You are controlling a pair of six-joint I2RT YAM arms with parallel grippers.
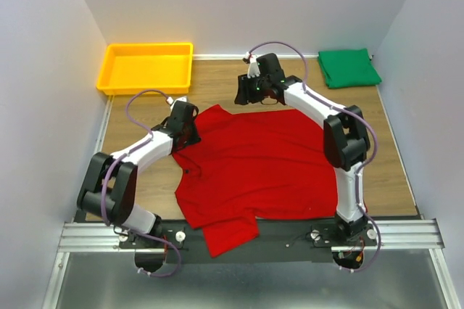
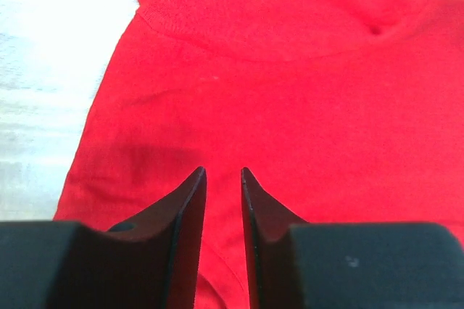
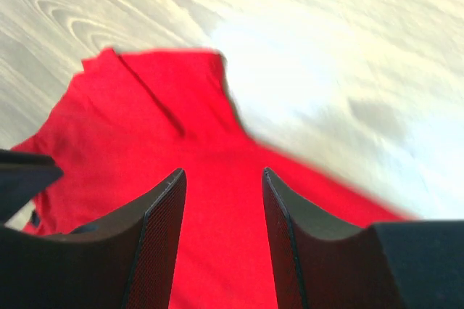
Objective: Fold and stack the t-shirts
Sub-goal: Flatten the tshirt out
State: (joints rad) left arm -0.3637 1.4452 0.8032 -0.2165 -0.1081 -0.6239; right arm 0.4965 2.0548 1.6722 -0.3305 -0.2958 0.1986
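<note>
Left gripper (image 2: 222,170) over red t-shirt (image 2: 290,91), jaws parted

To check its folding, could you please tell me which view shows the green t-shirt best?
Top external: the green t-shirt lies whole, folded, far right. Neither wrist view shows it; both face the red t-shirt.

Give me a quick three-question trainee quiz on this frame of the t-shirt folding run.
1. True or false: the red t-shirt lies unfolded between the arms, and the green t-shirt lies folded at the far right.
2. What sits in the far left corner? A) yellow tray B) green t-shirt C) red t-shirt
3. Which garment lies under the left tool?

Key: 1 true; 2 A; 3 the red t-shirt.
</note>
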